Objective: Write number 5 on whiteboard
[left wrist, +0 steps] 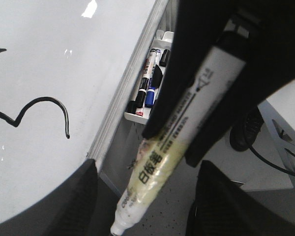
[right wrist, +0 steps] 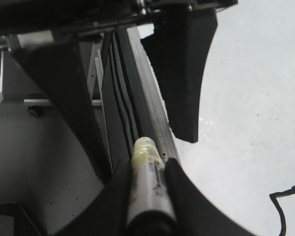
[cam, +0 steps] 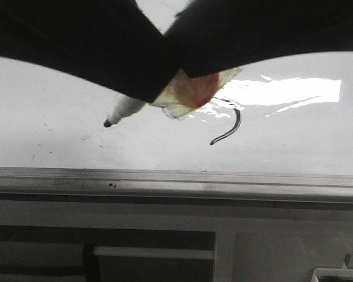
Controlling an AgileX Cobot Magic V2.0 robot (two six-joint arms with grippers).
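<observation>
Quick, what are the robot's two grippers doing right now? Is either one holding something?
Left gripper: open, fingers wide apart, gripping nothing.
Right gripper: closed, holding the marker.

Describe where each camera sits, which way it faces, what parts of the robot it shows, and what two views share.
Front view: sits behind the arms and faces forward over the whiteboard; dark robot parts cross the top.
Left wrist view: sits on the left arm and looks across the number 5 toward a pen tray; the left fingers are spread wide.
Right wrist view: sits on the right arm and looks along the edge strip; the right fingers grip the marker.
Shared: front and left wrist views both show the 5's hooked tail.
</observation>
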